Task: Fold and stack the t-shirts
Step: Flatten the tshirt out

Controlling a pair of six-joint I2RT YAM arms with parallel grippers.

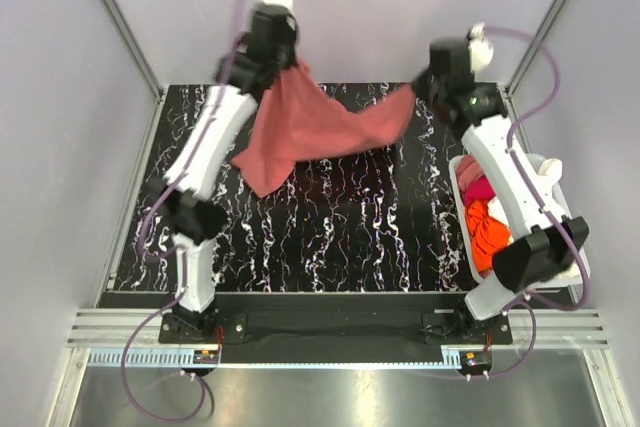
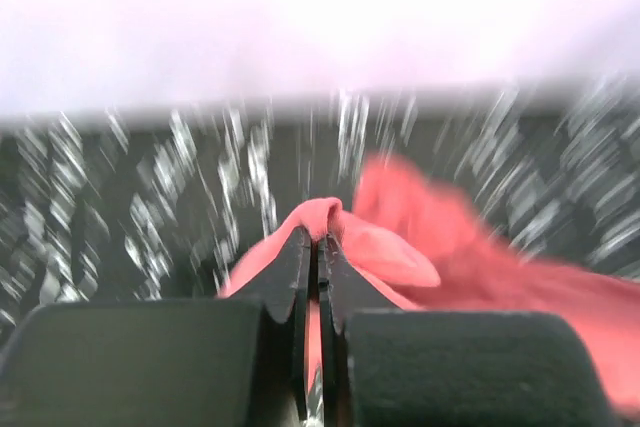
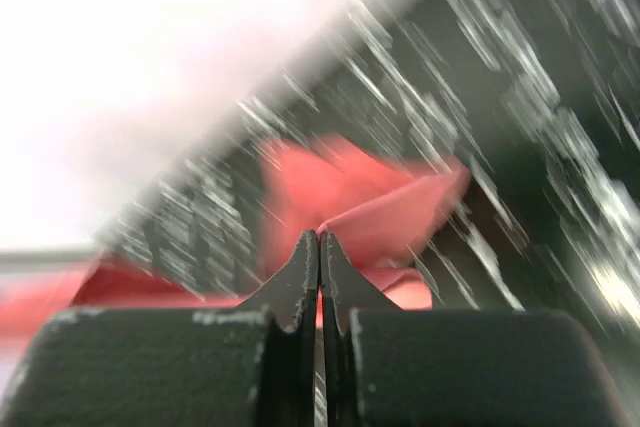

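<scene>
The black, white-veined surface (image 1: 330,237) is enclosed by pale walls. The salmon-pink t-shirt (image 1: 310,127) is suspended over the far half of the surface, stretched between the two arms. The left claw (image 2: 318,239) is pressed together on one cloth edge. The right claw (image 3: 319,237) is pressed together on the opposite edge. The cloth's lower corner droops toward the left arm; contact with the surface cannot be determined. A white basket (image 1: 565,187) at the right edge contains an orange t-shirt (image 1: 487,232) and a magenta t-shirt (image 1: 478,187).

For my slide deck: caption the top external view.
Left gripper and right gripper hold a salmon-pink t-shirt over the marbled table.
</scene>
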